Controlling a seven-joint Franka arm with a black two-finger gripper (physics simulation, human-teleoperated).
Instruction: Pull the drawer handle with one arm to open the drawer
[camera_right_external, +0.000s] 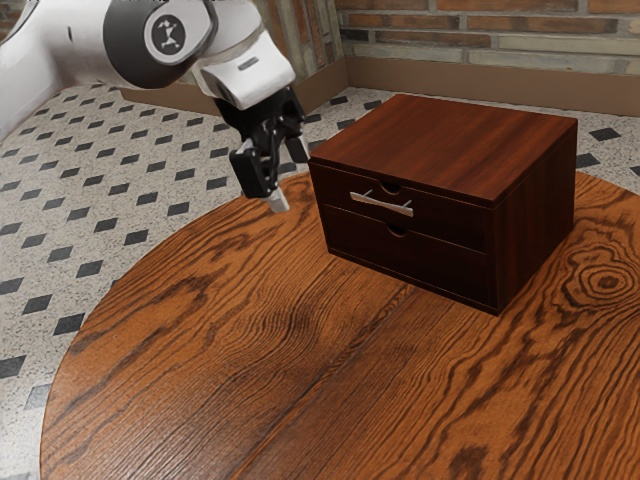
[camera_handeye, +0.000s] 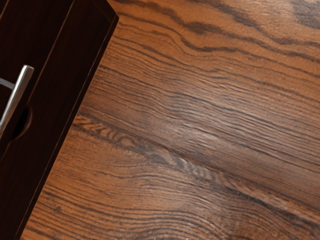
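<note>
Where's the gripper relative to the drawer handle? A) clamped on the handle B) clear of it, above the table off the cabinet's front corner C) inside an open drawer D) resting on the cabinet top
B: the gripper hangs over the table beside the cabinet, with a visible gap to the handle.

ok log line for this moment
stage: pre-grasp | end effector: open, clear of handle | drawer: shut
</note>
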